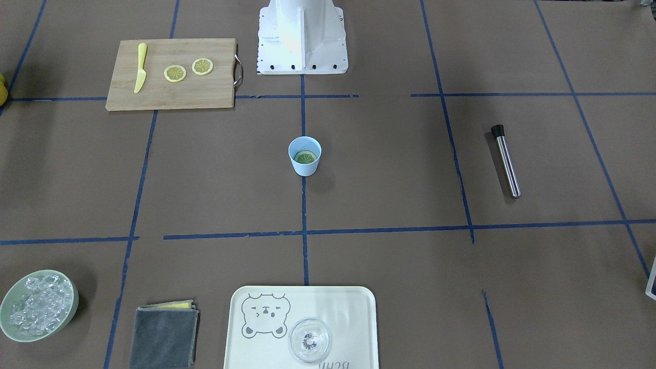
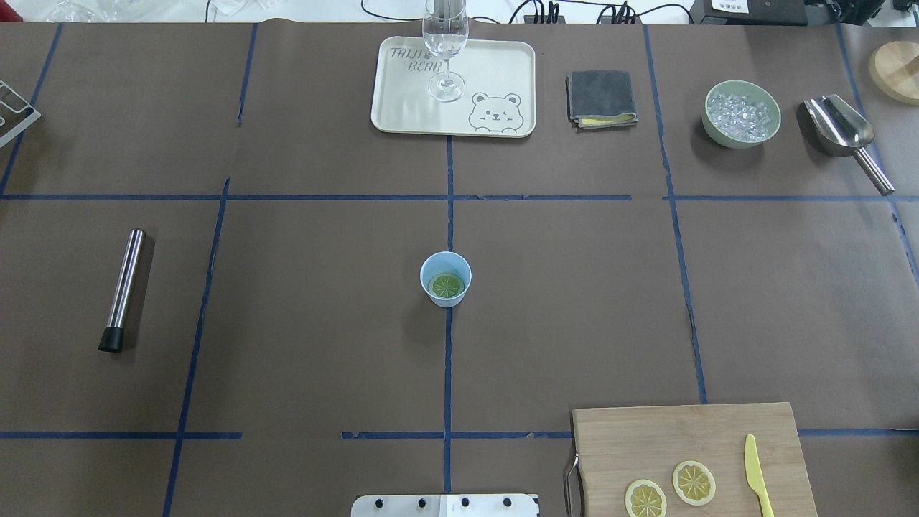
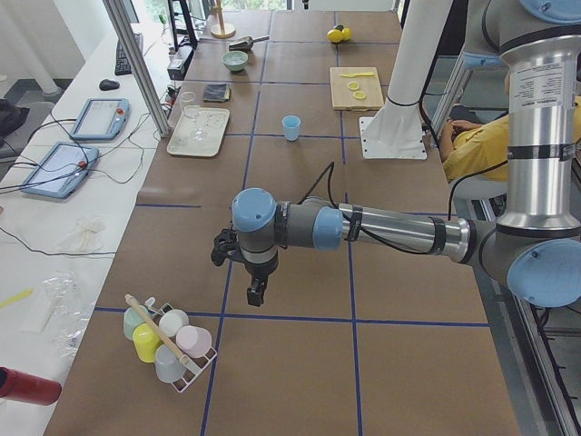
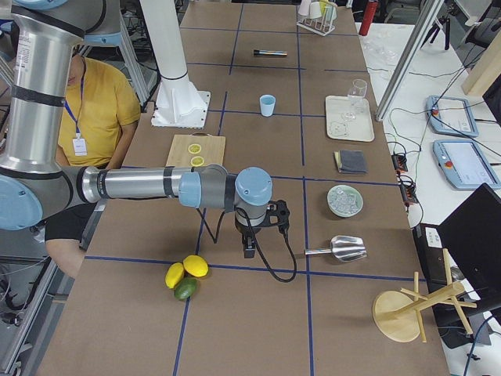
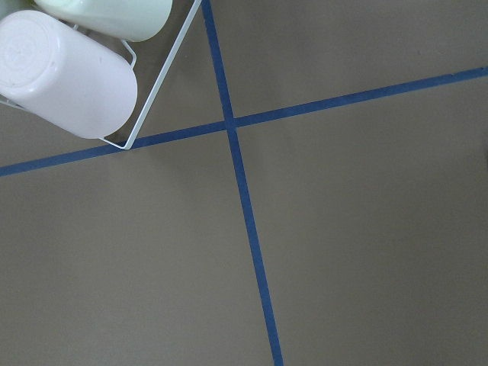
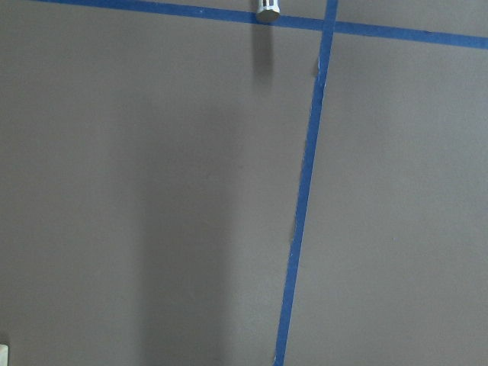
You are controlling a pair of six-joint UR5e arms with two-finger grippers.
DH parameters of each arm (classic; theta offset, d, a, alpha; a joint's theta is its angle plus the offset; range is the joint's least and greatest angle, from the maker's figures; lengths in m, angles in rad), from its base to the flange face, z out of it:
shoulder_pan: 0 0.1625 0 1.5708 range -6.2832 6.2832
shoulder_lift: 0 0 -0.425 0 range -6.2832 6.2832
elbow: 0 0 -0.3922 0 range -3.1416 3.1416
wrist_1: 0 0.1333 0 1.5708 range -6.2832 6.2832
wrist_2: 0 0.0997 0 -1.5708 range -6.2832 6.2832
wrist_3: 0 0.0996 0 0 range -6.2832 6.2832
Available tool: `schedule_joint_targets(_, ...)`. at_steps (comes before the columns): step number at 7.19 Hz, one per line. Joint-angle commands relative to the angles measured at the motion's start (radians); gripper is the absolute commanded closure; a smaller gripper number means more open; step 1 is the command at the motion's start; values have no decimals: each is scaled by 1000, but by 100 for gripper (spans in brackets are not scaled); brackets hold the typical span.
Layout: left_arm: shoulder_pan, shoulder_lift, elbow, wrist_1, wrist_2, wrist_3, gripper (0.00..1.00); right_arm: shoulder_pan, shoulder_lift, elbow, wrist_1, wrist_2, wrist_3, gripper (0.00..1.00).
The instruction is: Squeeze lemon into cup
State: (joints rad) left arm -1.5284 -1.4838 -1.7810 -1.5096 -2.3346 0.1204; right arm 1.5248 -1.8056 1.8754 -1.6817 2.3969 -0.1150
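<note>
The lemon (image 2: pixel 446 286) lies flat in the bottom of the cup (image 2: pixel 438 263), which stands upright on the table's centre tape line. Two more slices (image 2: pixel 693 482) lie on the board (image 2: pixel 682 438), beside the knife (image 2: pixel 755 474). The left gripper (image 3: pixel 257 292) hangs near the rack (image 3: pixel 168 341). The right gripper (image 4: pixel 249 249) hangs at the opposite end. Whether either is open or closed cannot be told (side views only).

Light-blue cup (image 1: pixel 306 168); brown table (image 1: pixel 410 169), blue tape grid (image 1: pixel 303 118)
</note>
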Motion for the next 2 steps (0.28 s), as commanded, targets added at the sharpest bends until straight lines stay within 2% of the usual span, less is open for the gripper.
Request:
schedule_joint_targets(1, 2, 5, 8, 0, 0, -4, 0, 0, 0, -12, -1, -8, 0, 0)
schedule_joint_targets(2, 2, 7, 8, 2, 0, -4, 0, -3, 3, -10, -3, -43, 1, 0)
